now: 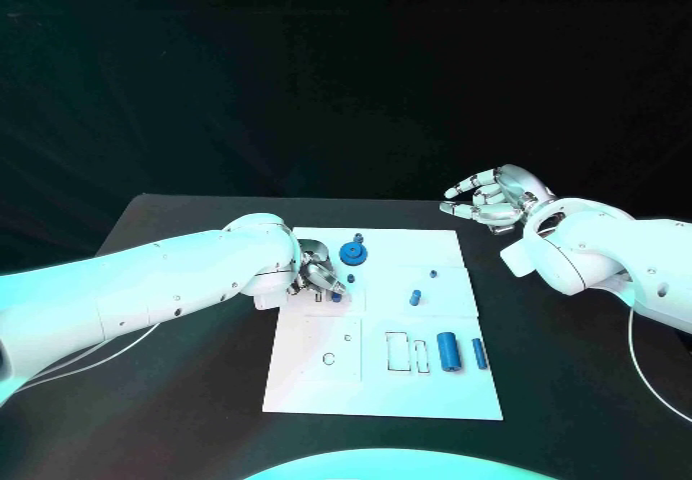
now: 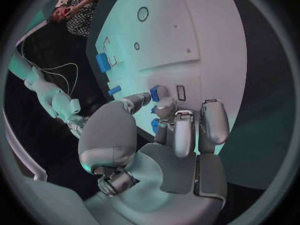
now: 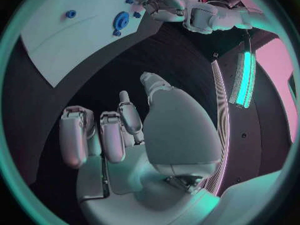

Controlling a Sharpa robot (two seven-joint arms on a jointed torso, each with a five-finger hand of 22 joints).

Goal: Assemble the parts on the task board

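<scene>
Left hand [image 1: 316, 277] pinching blue part [image 1: 336, 295] on task board [image 1: 433, 395]; right hand [image 1: 488, 200] raised, empty.

The head view looks down from above at the board [image 1: 385, 320] on the table [image 1: 188, 360]. The left wrist view sits close behind the left hand [image 2: 169, 135], facing the board [image 2: 187, 30]. The right wrist view looks past the right hand [image 3: 125, 135] from farther off at the same board [image 3: 69, 40].
</scene>
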